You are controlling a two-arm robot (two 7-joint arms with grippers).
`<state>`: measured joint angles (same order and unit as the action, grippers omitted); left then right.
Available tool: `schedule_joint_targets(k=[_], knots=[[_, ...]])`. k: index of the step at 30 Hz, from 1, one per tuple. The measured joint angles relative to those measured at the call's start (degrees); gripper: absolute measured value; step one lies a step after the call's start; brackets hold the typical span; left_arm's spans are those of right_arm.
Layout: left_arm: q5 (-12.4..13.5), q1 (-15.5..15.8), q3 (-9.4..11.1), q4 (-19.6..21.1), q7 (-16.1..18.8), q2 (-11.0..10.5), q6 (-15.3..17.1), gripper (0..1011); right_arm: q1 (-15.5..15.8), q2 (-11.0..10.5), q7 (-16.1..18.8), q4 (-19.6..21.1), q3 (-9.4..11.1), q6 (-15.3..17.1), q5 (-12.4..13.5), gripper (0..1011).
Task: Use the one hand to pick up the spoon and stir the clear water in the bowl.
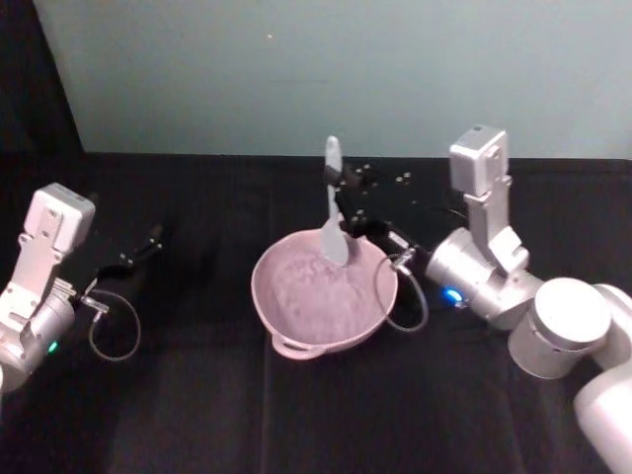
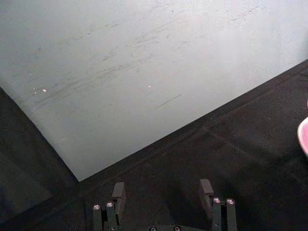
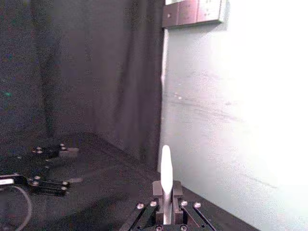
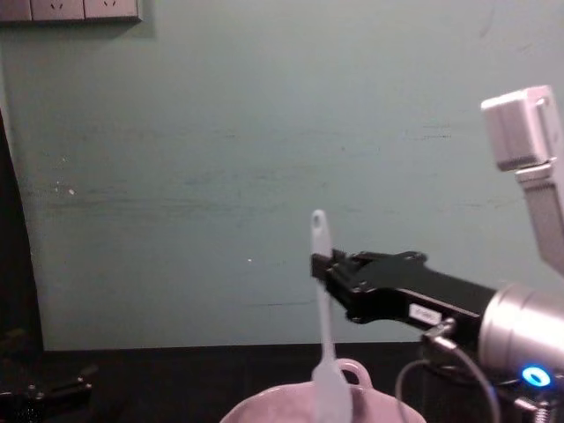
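White plastic, the spoon [image 4: 324, 330] stood nearly upright. Its handle was pinched between the closed jaws of the right gripper [image 4: 321, 264], with the holed tip poking above them and the scoop down inside the bowl [image 1: 296, 341] at mid-table. Pickup looked done, and stirring was the step in hand. Next, I judged, the scoop should circle through the water [image 1: 311, 291], kept low and off the rim so nothing slopped. The left gripper [image 2: 162, 191] sat parked at the left, jaws apart.
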<state>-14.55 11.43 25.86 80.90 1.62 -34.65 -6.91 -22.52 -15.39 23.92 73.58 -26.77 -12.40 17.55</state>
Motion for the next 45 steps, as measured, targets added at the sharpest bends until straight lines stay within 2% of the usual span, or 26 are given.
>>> schedule_joint_targets(k=[3,4,7,12,16,19,23,27,31,34,41,45], knots=[[0.00,0.00,0.00,0.00,0.00,0.00,0.00,1011,1.23,-2.11,0.03,2.87,1.33,2.36,-0.17,114],[0.00,0.00,0.00,0.00,0.00,0.00,0.00,1011,1.23,-2.11,0.03,2.87,1.33,2.36,-0.17,113],[0.00,0.00,0.00,0.00,0.00,0.00,0.00,1011,3.86,-4.80,1.50,7.51,2.45,5.71,0.73,113],[0.00,0.00,0.00,0.00,0.00,0.00,0.00,1011,7.94,-7.40,3.71,13.27,2.52,9.55,2.64,113],[0.00,0.00,0.00,0.00,0.00,0.00,0.00,1011,9.60,-7.74,4.59,15.51,1.90,10.49,3.80,113],[0.00,0.00,0.00,0.00,0.00,0.00,0.00,1011,10.13,-6.94,5.06,16.51,0.78,10.94,4.94,113],[0.00,0.00,0.00,0.00,0.00,0.00,0.00,1011,9.31,-5.30,5.03,15.57,-0.29,10.60,5.28,113],[0.00,0.00,0.00,0.00,0.00,0.00,0.00,1011,6.74,-1.85,4.12,11.03,-1.37,8.11,4.76,113],[0.00,0.00,0.00,0.00,0.00,0.00,0.00,1011,4.46,0.70,2.60,6.43,-1.34,5.20,3.38,113],[0.00,0.00,0.00,0.00,0.00,0.00,0.00,1011,2.35,2.31,0.84,2.15,-0.40,2.35,1.41,113],[0.00,0.00,0.00,0.00,0.00,0.00,0.00,1011,1.38,2.17,-1.36,0.11,1.73,0.16,-1.23,113],[0.00,0.00,0.00,0.00,0.00,0.00,0.00,1011,3.31,0.04,-1.59,3.45,3.42,1.98,-1.62,113]])
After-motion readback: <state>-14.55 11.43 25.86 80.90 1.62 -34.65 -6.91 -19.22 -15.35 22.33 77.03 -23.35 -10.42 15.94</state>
